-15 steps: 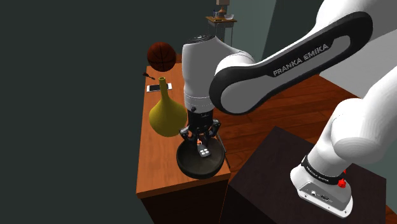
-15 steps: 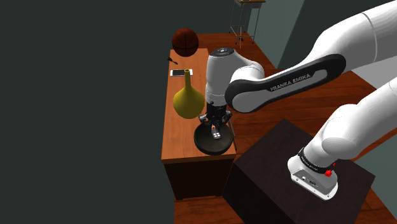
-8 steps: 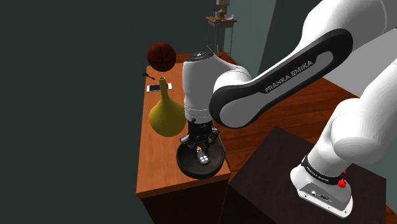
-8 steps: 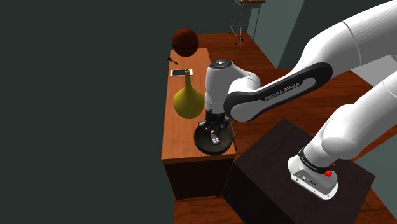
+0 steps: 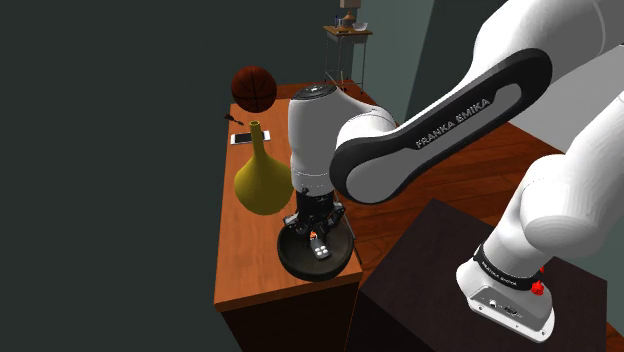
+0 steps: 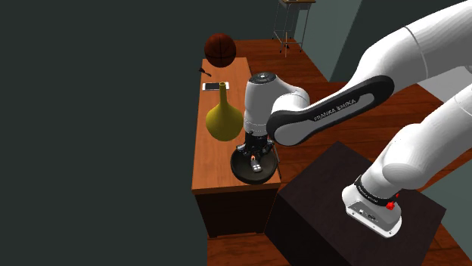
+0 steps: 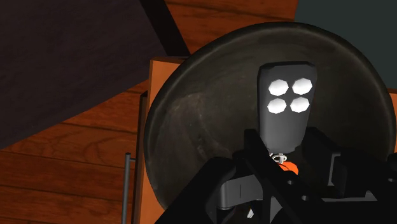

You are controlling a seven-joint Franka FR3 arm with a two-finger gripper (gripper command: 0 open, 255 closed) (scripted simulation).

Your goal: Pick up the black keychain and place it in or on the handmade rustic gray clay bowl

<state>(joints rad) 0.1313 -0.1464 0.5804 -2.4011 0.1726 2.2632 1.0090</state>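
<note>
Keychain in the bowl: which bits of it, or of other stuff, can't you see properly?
1. Keychain: its ring end, wrist view, covered by the gripper.
2. Bowl: part of its rim, wrist view, behind the gripper too.
3. Small dark thing by the phone, shoulder view: too small to name.

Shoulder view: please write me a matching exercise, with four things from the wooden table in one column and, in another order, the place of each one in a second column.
Things
1. black keychain with four white buttons
2. yellow gourd-shaped vase
3. reddish-brown ball
4. flat white phone

Places
A. lying flat between the vase and the ball
B. at the far end of the brown wooden table
C. over the hollow of the dark round bowl
D. standing upright just beside the bowl

Pairs: 1-C, 2-D, 3-B, 4-A
</note>
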